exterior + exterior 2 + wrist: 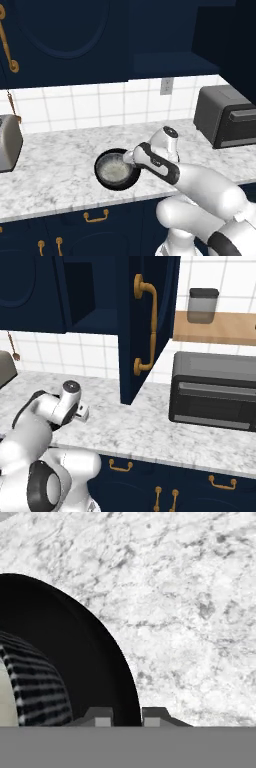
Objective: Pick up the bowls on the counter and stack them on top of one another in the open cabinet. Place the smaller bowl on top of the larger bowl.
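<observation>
The larger bowl (106,179), glossy black, stands on the marbled counter (55,170) near its front edge. Inside it sits the smaller bowl (114,169), grey with a pale speckled inside. My gripper (132,161) reaches down at the black bowl's right rim. In the hand view the two fingertips (103,717) stand close together with the larger bowl's rim (90,657) running between them, so the gripper is shut on that rim. The smaller bowl's striped outer wall (35,682) shows at the left. The open cabinet (172,62) is above and to the right, its recess (80,291) dark.
A dark toaster oven (225,117) stands on the counter at the right. A silver toaster (7,142) is at the left edge. The swung-open navy door with gold handle (147,326) hangs over the counter beside the recess. A wooden shelf holds a grey jar (202,306).
</observation>
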### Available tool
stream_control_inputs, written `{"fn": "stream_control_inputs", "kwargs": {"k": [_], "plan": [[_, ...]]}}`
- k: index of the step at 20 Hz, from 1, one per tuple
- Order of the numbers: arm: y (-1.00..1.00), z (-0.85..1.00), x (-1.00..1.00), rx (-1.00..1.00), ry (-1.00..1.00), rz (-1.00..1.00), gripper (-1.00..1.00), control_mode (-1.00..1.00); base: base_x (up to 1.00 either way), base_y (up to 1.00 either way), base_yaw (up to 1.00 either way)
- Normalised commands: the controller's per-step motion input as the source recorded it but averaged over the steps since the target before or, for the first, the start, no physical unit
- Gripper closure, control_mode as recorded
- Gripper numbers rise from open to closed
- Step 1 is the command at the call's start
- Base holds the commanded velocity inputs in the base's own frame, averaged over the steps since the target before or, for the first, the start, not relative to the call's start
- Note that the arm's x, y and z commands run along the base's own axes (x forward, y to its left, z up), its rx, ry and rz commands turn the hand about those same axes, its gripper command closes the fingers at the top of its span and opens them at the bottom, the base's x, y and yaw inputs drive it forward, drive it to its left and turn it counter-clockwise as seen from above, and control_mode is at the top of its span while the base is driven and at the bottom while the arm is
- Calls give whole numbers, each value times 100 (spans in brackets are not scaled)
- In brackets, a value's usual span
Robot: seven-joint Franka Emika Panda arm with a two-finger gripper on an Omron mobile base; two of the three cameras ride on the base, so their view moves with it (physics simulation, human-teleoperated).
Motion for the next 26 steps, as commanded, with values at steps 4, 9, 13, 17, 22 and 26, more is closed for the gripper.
{"fn": "stream_control_inputs", "kwargs": {"k": [4, 9, 13, 17, 22, 26], "plan": [[-16, 100, -53, 2, -19, -26, 100, -100, 0, 0, 0], [-43, 100, -42, 10, -14, -35, 100, -100, 0, 0, 0], [-78, 100, -39, 25, -3, -44, 100, -100, 0, 0, 0], [-81, 100, -30, 24, 0, -43, 100, -100, 0, 0, 0], [-71, 100, -22, 25, -1, -40, 100, -100, 0, 0, 0], [-25, 100, -4, 28, -4, -32, 100, -100, 0, 0, 0]]}}
